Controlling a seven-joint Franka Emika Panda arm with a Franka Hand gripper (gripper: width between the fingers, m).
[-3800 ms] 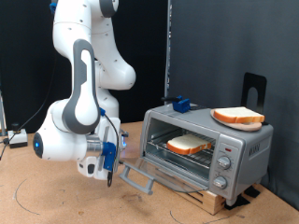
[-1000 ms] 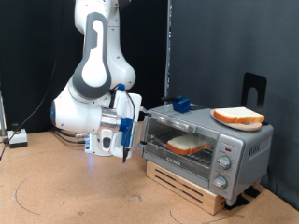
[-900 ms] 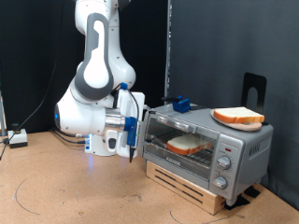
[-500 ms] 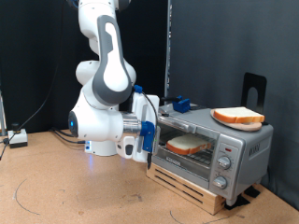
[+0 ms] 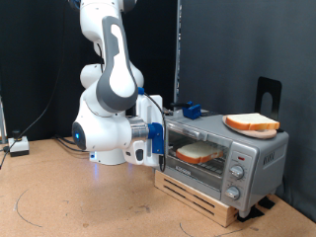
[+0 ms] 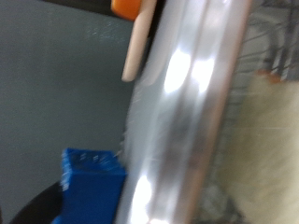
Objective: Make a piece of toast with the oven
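The silver oven (image 5: 240, 150) stands on a wooden base at the exterior view's right, its glass door shut. Through the glass, one piece of toast (image 5: 199, 152) lies on the wire rack. A second alike slice (image 5: 251, 123) rests on the oven's roof. My gripper (image 5: 158, 147) is just off the door's left edge, at about the height of its top edge. The wrist view is blurred and very close. It shows a shiny metal strip of the oven (image 6: 187, 103) with pale bread (image 6: 273, 159) behind it. My fingers do not show there.
A blue block (image 5: 191, 110) (image 6: 92, 175) sits on the oven's roof near the back. Two knobs (image 5: 235, 175) line the oven's right panel. A black stand (image 5: 268, 94) rises behind the oven. The wooden base (image 5: 202, 201) lies on a brown tabletop (image 5: 79, 202).
Earlier the oven door hung open with my gripper low at its handle. Now the door is shut, and the arm has since shifted up and right, close to the door.
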